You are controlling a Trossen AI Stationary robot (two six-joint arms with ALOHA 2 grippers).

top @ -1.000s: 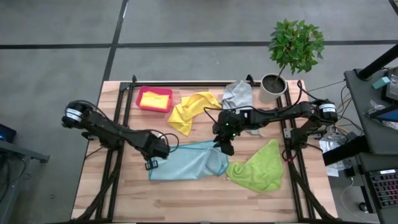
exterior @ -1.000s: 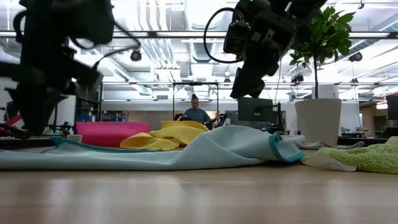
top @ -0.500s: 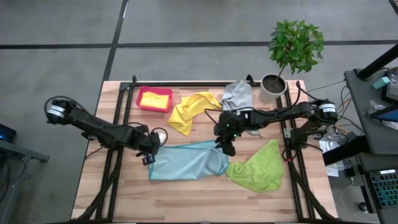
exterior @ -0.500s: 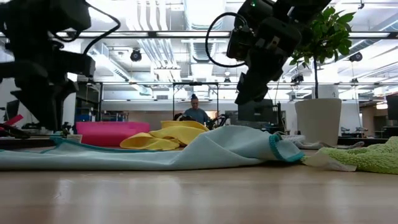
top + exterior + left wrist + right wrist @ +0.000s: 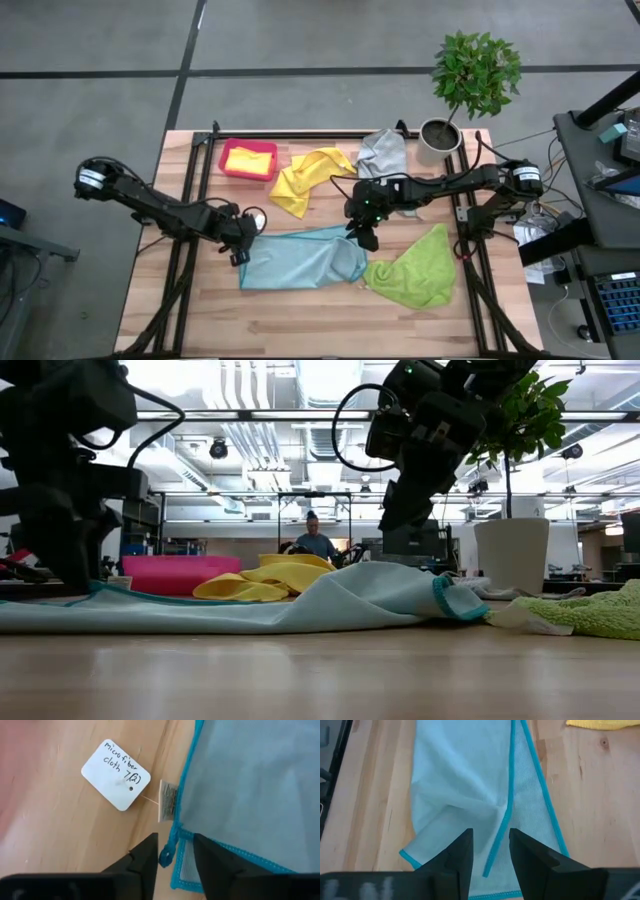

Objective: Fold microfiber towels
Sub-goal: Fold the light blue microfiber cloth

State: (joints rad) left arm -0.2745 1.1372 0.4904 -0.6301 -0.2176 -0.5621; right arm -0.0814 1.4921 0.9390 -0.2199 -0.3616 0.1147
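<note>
Handwritten "microfiber cloth 7(2)" on a small white rounded paper tag (image 5: 116, 775), lying on the pale wooden tabletop (image 5: 60, 840) at ten o'clock from the light blue microfiber towel's (image 5: 250, 790) sewn care label (image 5: 167, 801), whose print is unreadable.

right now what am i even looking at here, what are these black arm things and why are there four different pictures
These are two dark robot arms at a wooden table, set to fold cloths. One picture looks straight down from above, one looks level along the tabletop, and two come from cameras on the arms' wrists.

On the table lie a light blue microfiber towel, a lime green towel, a yellow towel, a grey towel, and a pink-red plastic bin with another yellow cloth inside. A potted plant stands at a far corner.

The left gripper sits open over the blue towel's corner, beside a white paper tag. The right gripper hovers open above the same towel. Nothing is held.
</note>
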